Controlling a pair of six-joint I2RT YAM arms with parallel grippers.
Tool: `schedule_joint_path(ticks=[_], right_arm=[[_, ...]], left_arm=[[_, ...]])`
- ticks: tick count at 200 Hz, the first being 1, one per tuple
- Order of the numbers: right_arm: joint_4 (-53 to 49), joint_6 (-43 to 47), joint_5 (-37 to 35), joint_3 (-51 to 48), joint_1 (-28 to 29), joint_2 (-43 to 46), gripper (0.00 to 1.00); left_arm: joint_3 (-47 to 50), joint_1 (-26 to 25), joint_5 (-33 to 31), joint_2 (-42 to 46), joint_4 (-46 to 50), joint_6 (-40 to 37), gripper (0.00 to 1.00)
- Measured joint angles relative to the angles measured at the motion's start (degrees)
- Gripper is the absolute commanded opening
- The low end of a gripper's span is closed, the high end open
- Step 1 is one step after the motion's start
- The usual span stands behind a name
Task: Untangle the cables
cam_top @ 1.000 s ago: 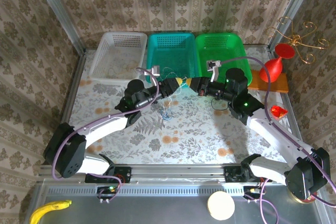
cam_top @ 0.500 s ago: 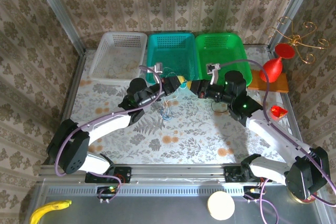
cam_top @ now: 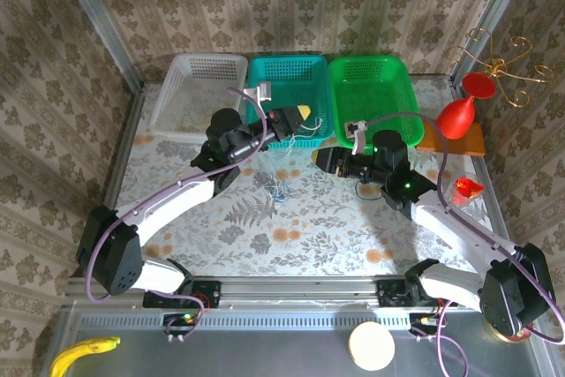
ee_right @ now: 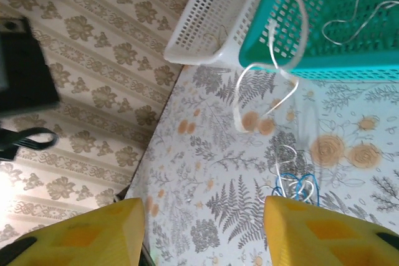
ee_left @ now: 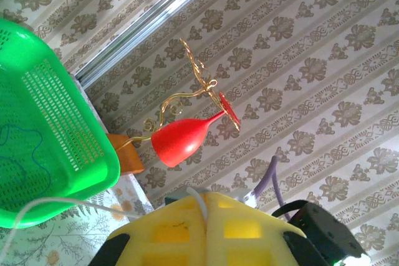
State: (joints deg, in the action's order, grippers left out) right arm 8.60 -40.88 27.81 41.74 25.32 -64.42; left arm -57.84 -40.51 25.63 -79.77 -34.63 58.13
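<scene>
Grip: closed left gripper (ee_left: 204, 204) pinches thin whitish cord (ee_left: 62, 200) over teal plastic mesh basket (cam_top: 287, 77) | right gripper (ee_right: 202, 210) parted, empty | blue-and-white cord tangle (ee_right: 293, 188) on floral table (cam_top: 335, 227)

Left end effector (ee_left: 203, 204) clamped closed, right end effector (ee_right: 204, 222) parted

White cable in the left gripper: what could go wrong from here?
1. The left gripper pinches the thin white cable only at its fingertips, so it may slip out.
2. The cable hangs clear of the bunch on the table; the right gripper is open and holds nothing, so pulling may drag the whole bunch or tighten a knot.
</scene>
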Motion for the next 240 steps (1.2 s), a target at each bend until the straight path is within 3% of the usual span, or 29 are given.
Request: schedule_joint_path(ticks=[113, 240], right_arm=[[3.3, 0.3, -2.4, -3.8, 0.0, -5.6, 0.68], [11.7, -1.5, -1.7, -1.4, 0.0, -13.8, 0.69]], left_arm=[[-5.0, 0.1, 2.6, 0.0, 2.4, -1.2, 0.00], [-7.5, 0.0, 3.1, 0.0, 1.9, -1.2, 0.00]])
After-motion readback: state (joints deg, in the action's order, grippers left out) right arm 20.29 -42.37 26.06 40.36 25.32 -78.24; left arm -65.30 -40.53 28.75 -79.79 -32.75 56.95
